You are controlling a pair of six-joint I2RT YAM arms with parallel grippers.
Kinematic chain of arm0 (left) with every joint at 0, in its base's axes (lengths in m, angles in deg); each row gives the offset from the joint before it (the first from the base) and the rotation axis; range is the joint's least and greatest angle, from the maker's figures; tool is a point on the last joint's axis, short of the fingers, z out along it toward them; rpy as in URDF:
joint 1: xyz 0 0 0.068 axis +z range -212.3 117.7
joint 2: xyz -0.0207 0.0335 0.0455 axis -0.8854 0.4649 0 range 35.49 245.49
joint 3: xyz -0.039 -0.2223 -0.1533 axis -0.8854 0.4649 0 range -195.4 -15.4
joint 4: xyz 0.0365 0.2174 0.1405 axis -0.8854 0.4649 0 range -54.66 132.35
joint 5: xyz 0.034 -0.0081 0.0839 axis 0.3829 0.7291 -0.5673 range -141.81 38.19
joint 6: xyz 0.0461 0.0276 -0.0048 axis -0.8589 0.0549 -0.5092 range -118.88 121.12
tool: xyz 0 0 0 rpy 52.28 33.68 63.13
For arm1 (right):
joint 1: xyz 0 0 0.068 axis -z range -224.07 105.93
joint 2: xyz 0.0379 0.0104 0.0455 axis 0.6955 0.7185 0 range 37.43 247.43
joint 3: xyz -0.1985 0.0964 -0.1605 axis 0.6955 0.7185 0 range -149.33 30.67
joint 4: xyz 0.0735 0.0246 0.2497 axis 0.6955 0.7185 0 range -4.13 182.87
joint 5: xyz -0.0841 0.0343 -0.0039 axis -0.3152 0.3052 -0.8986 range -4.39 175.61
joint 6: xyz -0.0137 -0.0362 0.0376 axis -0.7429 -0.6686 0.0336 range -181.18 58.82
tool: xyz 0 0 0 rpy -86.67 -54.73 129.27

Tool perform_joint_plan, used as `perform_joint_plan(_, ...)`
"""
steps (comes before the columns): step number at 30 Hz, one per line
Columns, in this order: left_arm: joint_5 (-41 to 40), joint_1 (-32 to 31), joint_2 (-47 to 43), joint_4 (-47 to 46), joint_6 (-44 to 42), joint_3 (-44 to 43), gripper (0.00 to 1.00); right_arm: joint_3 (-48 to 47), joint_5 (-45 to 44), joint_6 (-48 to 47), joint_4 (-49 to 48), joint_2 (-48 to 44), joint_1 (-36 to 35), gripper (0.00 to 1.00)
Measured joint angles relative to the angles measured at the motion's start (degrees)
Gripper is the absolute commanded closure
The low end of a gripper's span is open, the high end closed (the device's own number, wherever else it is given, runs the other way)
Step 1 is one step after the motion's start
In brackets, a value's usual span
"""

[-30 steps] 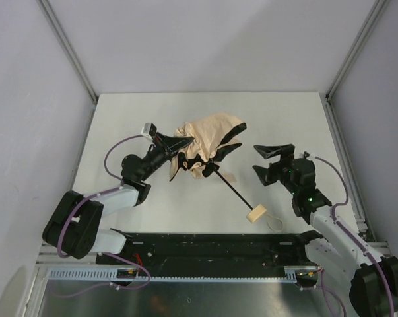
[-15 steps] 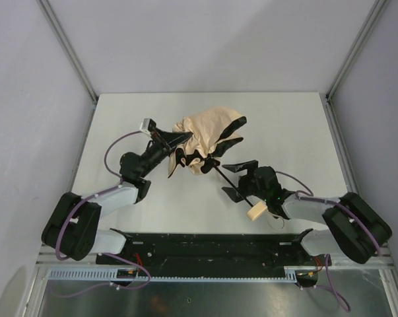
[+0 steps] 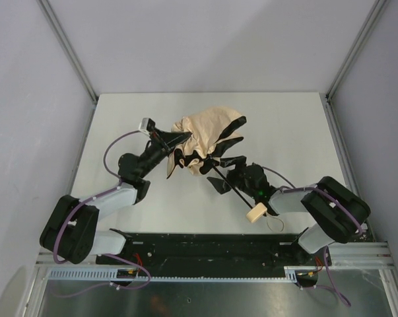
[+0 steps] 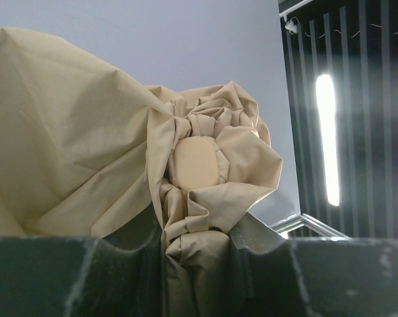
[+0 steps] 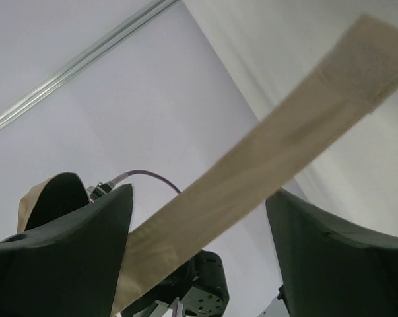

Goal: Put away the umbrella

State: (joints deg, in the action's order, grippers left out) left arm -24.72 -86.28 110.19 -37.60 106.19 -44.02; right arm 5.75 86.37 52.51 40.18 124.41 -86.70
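The umbrella's tan canopy (image 3: 208, 132) hangs crumpled over mid-table, its thin black shaft (image 3: 239, 197) running toward me to a pale knob handle (image 3: 256, 212) with a loop strap (image 3: 274, 224). My left gripper (image 3: 179, 139) is shut on a bunch of canopy fabric (image 4: 195, 231) near the round tan top cap (image 4: 195, 162). My right gripper (image 3: 225, 174) stands open astride the closure strap just below the canopy. In the right wrist view a flat tan closure strap (image 5: 265, 158) crosses the gap between the dark fingers (image 5: 66, 251) without touching them.
The white table (image 3: 119, 119) is bounded by grey walls and metal frame posts (image 3: 66, 46) at the back corners. A black rail (image 3: 205, 244) runs along the near edge between the arm bases.
My right arm swung in from the right and brought its open jaws around the umbrella's closure strap. The left gripper kept its hold, with the canopy lifted slightly.
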Motion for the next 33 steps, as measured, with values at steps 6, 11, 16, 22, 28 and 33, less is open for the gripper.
perform_joint_plan(6, 0.00, -0.72, -0.72, -0.07, 0.00, 1.49, 1.00, -0.81, -0.96, 0.52, -4.24, 3.06, 2.60, 0.98)
perform_joint_plan(11, 0.35, -1.27, -2.67, -0.33, -1.05, 7.04, 1.00, -2.84, 3.82, -3.76, -8.46, 7.34, 12.07, 1.00)
perform_joint_plan(16, 1.44, -1.86, -0.90, -0.02, -5.09, 14.16, 1.00, -10.34, 10.95, -11.72, -15.32, 15.41, 19.28, 1.00)
perform_joint_plan(22, 1.97, -2.27, 8.63, -0.02, -10.43, 15.41, 1.00, -16.79, 17.42, -15.41, -25.46, 26.86, 21.14, 1.00)
perform_joint_plan(28, -0.17, -2.54, 20.02, -0.07, -16.74, 16.00, 1.00, -18.60, 21.92, -17.29, -27.06, 35.17, 23.47, 1.00)
perform_joint_plan(33, -5.64, -2.60, 27.91, -0.20, -22.10, 17.44, 1.00, -19.34, 24.72, -21.20, -26.99, 36.26, 24.52, 1.00)
